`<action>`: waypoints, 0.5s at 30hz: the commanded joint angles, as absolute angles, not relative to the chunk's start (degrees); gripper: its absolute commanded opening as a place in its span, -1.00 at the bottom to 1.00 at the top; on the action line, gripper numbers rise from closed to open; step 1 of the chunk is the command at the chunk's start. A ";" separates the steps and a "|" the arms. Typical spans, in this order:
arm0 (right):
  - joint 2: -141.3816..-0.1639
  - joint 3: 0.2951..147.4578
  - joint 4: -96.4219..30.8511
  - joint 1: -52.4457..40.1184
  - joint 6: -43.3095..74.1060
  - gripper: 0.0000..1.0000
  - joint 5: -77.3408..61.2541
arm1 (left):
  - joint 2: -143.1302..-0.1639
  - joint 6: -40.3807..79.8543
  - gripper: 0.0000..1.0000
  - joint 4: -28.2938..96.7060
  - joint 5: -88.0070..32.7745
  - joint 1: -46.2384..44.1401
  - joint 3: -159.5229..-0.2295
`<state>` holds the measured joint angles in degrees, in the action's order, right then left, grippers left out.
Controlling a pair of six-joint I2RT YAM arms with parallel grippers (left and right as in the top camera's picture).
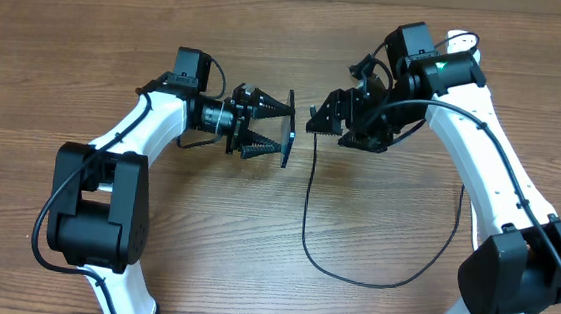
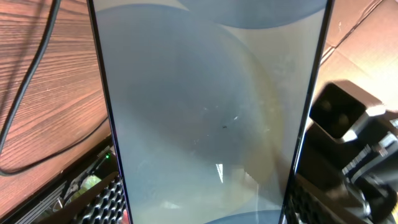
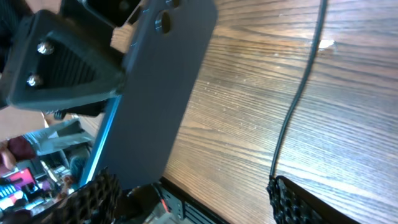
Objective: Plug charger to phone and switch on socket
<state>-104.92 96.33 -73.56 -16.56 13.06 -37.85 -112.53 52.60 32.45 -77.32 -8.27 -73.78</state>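
Wood-grain bench (image 1: 270, 36) carries everything. One slim, flat phone (image 1: 288, 143), with a glassy pale-blue face and a dark matte back, is held on edge, gripped across its width by the left jaws. One thin black cable (image 1: 308, 209) starts just right of the phone and loops away. Beside the phone the right jaws stand apart.

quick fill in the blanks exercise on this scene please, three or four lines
1. The phone sits in the jaws of the ___ arm.
2. The left wrist camera faces the phone's ___.
3. The right wrist camera sees its dark ___.
4. The charger cable looping across the table is coloured ___.
Missing: left; screen; back; black
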 commanded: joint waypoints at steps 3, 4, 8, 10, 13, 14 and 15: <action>-103.07 98.76 -71.70 -21.71 10.15 0.54 -35.64 | -111.72 52.97 0.05 32.58 -78.32 -9.32 -75.16; -103.07 98.76 -70.83 -22.59 10.17 0.53 -35.11 | -111.72 52.99 0.05 32.58 -78.22 -9.45 -75.18; -103.07 98.76 -68.18 -24.60 10.66 0.53 -34.52 | -111.72 52.97 0.04 32.60 -77.84 -10.31 -75.18; -103.07 98.76 -67.77 -24.80 10.66 0.53 -34.52 | -111.72 52.95 0.04 32.67 -77.76 -10.68 -75.18; -103.07 98.76 -67.88 -24.71 10.66 0.53 -34.52 | -111.72 52.97 0.04 32.69 -77.73 -11.05 -75.18; -103.07 98.76 -67.92 -24.69 10.63 0.53 -34.52 | -111.72 52.97 0.04 32.69 -77.76 -11.07 -75.18; -103.07 98.76 -67.96 -24.69 10.63 0.53 -34.50 | -111.72 52.97 0.04 32.69 -77.76 -11.07 -75.18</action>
<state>-104.92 96.86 -68.16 -25.10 11.29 -35.27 -112.53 52.60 32.71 -75.81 -10.81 -73.78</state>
